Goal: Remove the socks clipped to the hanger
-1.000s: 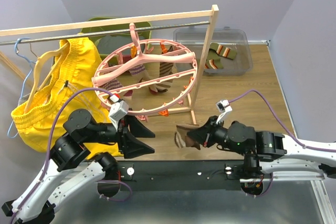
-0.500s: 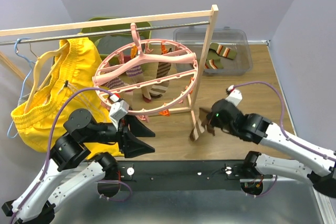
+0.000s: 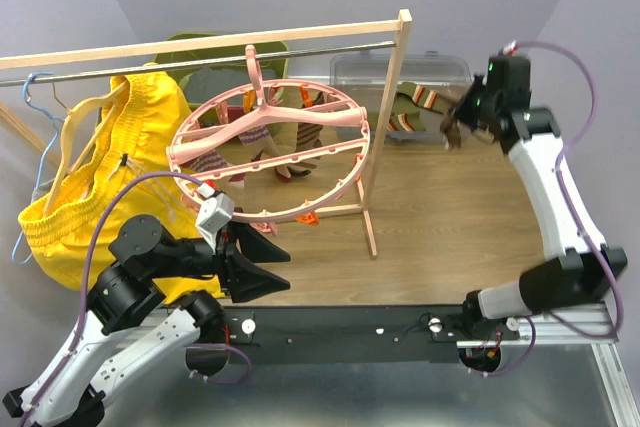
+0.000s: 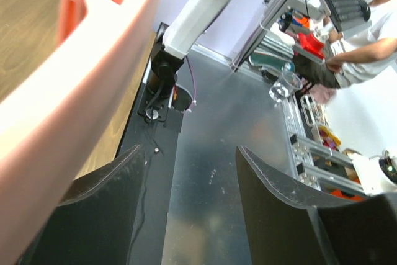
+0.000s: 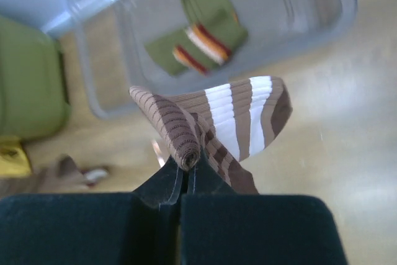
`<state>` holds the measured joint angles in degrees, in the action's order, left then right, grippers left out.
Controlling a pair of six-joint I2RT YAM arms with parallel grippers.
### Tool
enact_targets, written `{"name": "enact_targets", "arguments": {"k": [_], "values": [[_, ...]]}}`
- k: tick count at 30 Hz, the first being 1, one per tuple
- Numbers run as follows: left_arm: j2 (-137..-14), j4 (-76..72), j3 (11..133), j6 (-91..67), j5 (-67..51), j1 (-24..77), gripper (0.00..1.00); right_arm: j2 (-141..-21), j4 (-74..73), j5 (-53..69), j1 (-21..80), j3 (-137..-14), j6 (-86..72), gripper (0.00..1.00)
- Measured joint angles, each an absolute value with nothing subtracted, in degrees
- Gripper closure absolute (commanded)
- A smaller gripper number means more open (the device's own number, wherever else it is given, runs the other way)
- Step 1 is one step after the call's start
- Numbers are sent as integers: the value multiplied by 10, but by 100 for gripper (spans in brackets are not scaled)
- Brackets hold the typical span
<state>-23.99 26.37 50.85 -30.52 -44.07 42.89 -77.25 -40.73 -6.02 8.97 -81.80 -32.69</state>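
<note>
The pink ring hanger point(image 3: 268, 160) hangs from the rail, and socks point(image 3: 214, 162) dangle under it from orange clips. My left gripper point(image 3: 288, 269) stands open just below the ring's near rim, nothing between its fingers. In the left wrist view the pink rim point(image 4: 68, 85) crosses the upper left, above the open left gripper point(image 4: 189, 181). My right gripper point(image 3: 462, 119) is raised at the far right beside the clear bin point(image 3: 452, 72), shut on a brown and white striped sock point(image 5: 236, 116). That sock point(image 3: 447, 135) hangs over the bin's edge.
Olive socks with orange bands point(image 5: 201, 35) lie in the bin. The wooden rack post point(image 3: 385, 127) stands between the hanger and the bin. Yellow shorts point(image 3: 90, 187) and a light-blue wire hanger point(image 3: 36, 97) hang at the left. A green object point(image 3: 215, 45) sits behind the rail.
My right arm has swung from the table's near middle up to the far right by the bin, carrying the striped sock. The pink ring has swayed slightly. The left gripper has barely moved.
</note>
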Motion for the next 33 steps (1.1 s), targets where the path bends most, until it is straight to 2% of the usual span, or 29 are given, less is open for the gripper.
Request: {"name": "enact_targets", "arguments": {"k": [3, 4, 5, 7, 8, 9, 11, 12, 14, 15, 20, 25, 30, 33], "values": [[-226, 271, 515, -311, -429, 429, 33, -864, -393, -13, 53, -936, -297, 99], [-221, 276, 521, -313, -425, 429, 32, -900, -393, 4, 46, -975, -290, 96], [-219, 278, 524, -313, -422, 429, 33, -920, -391, 11, 41, -997, -286, 77], [-211, 288, 535, -314, -413, 429, 33, -969, -396, 28, 36, -1046, -280, 52], [-209, 292, 539, -314, -409, 429, 33, -989, -400, 35, 36, -1069, -276, 35], [-206, 297, 544, -314, -406, 429, 33, -1039, -408, 50, 36, -1122, -273, 31], [-204, 306, 554, -313, -398, 429, 33, -1081, -415, 64, 36, -1161, -263, 27], [-204, 312, 558, -312, -394, 429, 32, -1100, -422, 71, 36, -1175, -263, 21], [-204, 322, 564, -308, -387, 429, 33, -1120, -435, 82, 36, -1175, -260, 20], [-204, 329, 567, -303, -380, 429, 33, -1118, -435, 86, 36, -1159, -257, 12], [-204, 344, 569, -284, -364, 429, 34, -1029, -434, 92, 36, -998, -249, 12], [-204, 348, 569, -272, -359, 429, 38, -839, -405, 100, 64, -791, -250, 10], [-204, 340, 568, -272, -359, 429, 43, -679, -374, 111, 184, -659, -285, 11], [-204, 335, 568, -272, -358, 429, 46, -643, -361, 107, 266, -610, -320, 11]]}}
